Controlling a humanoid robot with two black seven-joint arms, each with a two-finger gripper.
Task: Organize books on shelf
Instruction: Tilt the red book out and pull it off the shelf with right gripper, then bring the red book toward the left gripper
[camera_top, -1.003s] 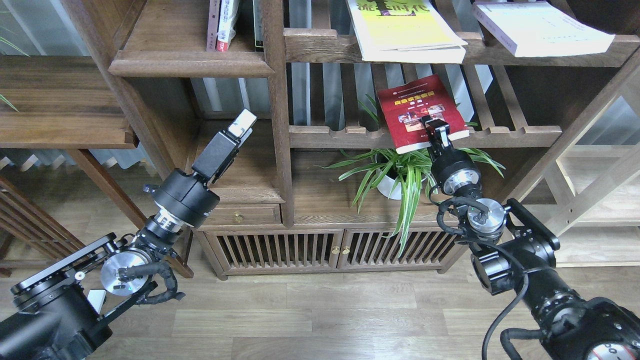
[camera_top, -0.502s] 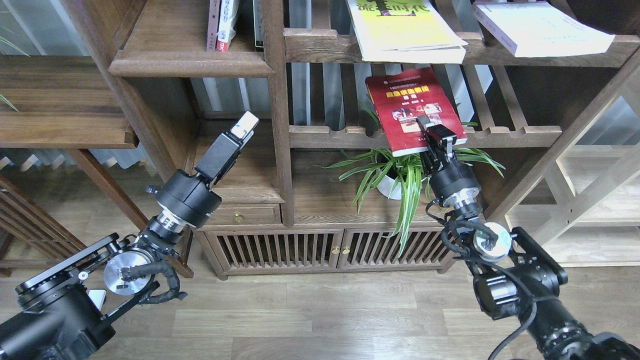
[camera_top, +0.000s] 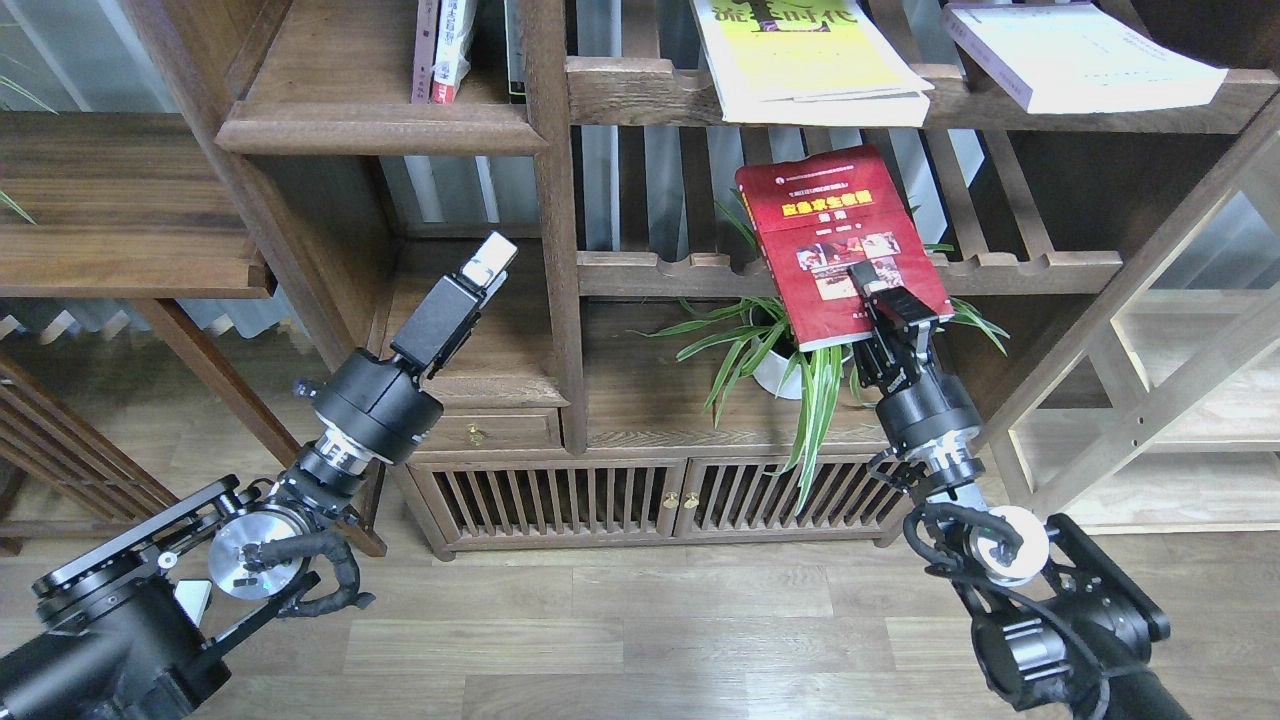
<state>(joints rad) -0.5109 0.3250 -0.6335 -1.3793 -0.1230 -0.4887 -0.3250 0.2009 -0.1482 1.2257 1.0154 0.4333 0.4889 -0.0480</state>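
My right gripper (camera_top: 872, 285) is shut on the lower edge of the small red book (camera_top: 835, 240), holding it tilted in front of the slatted middle shelf and above a potted plant. The large yellow-white book (camera_top: 810, 65) and the thick pale book (camera_top: 1085, 55) lie flat on the slatted top shelf, overhanging its rail. The solid dark shelf board with the rounded front edge (camera_top: 380, 128) is at the upper left, with a few books (camera_top: 440, 50) standing on it. My left gripper (camera_top: 490, 258) is empty, its fingers together, below that board.
A spider plant in a white pot (camera_top: 785, 355) stands under the red book. A vertical post (camera_top: 555, 220) separates the left compartments from the slatted shelves. A low cabinet with slatted doors (camera_top: 650, 495) sits below. A side shelf (camera_top: 130, 270) juts out at the left.
My right arm has drawn back toward me with the red book, which has come off the slatted rail and now hangs slightly higher and nearer. The left arm has hardly moved.
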